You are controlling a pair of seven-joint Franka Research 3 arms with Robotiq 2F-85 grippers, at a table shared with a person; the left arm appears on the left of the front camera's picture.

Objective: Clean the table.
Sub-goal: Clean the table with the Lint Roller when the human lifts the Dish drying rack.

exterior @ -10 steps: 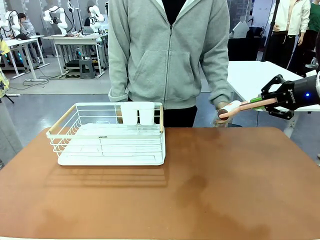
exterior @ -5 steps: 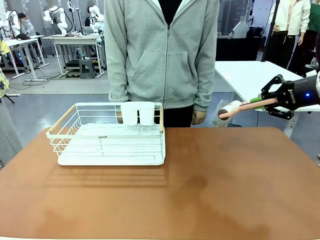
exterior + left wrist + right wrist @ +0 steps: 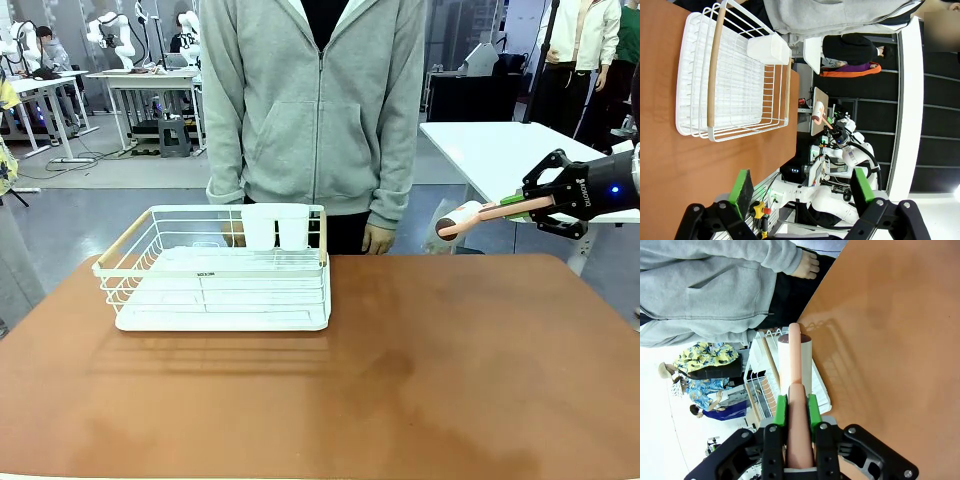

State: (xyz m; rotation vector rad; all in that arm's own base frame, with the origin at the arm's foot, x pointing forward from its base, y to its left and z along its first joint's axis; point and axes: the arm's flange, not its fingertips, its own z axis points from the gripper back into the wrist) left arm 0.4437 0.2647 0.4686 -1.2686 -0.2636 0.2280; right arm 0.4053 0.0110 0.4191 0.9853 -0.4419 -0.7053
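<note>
The reddish-brown table (image 3: 400, 380) spreads across the front view. Off its far right corner, above table height, my right gripper (image 3: 530, 205) is shut on the pink handle of a lint roller (image 3: 470, 217), whose white roll points left toward the person. The right wrist view has the green pads (image 3: 781, 410) clamped on that handle, the roller (image 3: 795, 365) reaching out over the table (image 3: 890, 340). My left gripper (image 3: 802, 186) is open with nothing between its green pads, above the table's near side (image 3: 670, 165).
A white wire dish rack (image 3: 220, 270) with wooden handles and a white cup holder (image 3: 277, 226) stands on the table's far left. A person in a grey hoodie (image 3: 315, 110) stands at the far edge, one hand (image 3: 378, 238) hanging by the table rim.
The person's hand has left the roller's end and dropped to their side, and the person has stepped left. My right gripper and the roller have stayed put.
</note>
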